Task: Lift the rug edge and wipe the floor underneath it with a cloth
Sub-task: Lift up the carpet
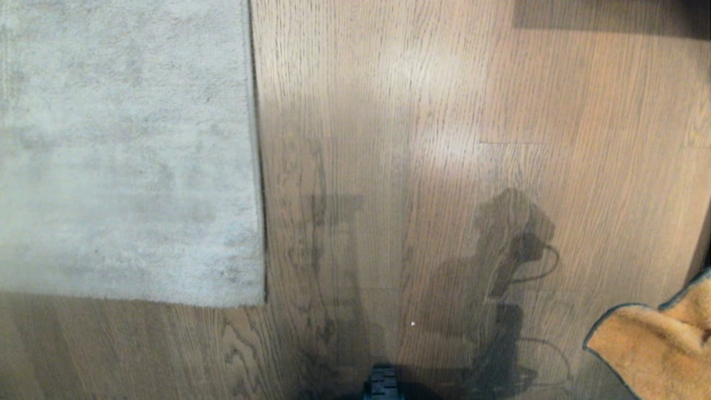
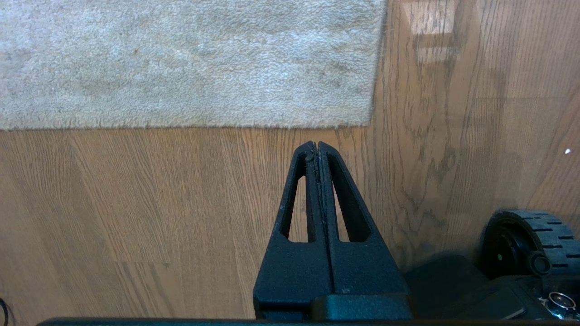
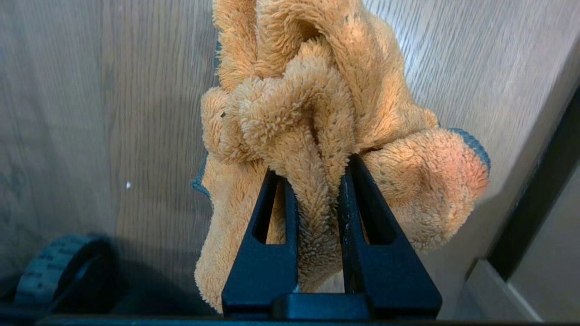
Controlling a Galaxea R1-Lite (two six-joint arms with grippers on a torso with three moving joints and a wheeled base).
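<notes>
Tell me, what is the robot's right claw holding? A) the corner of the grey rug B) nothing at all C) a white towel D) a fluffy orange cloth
D: in the right wrist view the right claw is pinched shut on a bunched fold of the fluffy orange cloth, up off the floor.

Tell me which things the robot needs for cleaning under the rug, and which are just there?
Needed for the job:
- rug edge, lying flat
- floor
- cloth, bunched in the right gripper
- left gripper, shut and empty, near the rug corner

Just there:
- the robot's wheel
- a small white speck on the floor
</notes>
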